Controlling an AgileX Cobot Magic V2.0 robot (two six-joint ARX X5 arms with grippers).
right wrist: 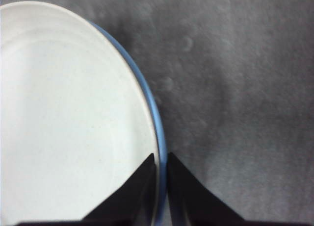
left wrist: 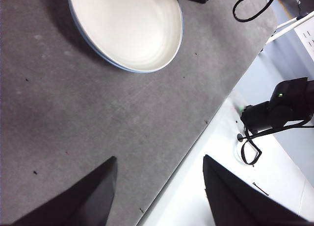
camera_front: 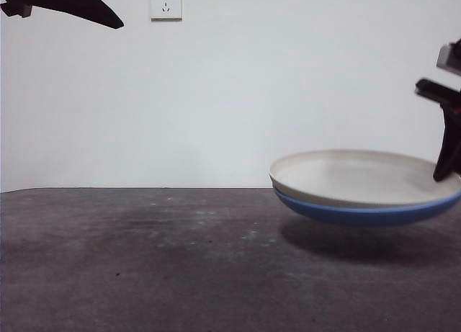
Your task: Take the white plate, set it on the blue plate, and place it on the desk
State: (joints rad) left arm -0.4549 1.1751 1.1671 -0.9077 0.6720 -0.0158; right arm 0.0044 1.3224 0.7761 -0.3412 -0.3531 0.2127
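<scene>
Desk [camera_front: 144, 260] fills the lower frame. At right, white plate [camera_front: 360, 175] nested in blue plate [camera_front: 360, 213], both airborne (shadow beneath), rims pinched by right gripper [right wrist: 161, 162]. Left gripper [left wrist: 159, 187] released, idle. Stacking done; setting down remains.

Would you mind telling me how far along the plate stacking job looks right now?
Done: the white plate is nested in the blue plate. In hand: the right gripper pinches the rims of both, and the stack hangs above the desk, a shadow beneath it. The left gripper waits open, away from the plates. Left: setting the stack down on the desk and letting go.
</scene>
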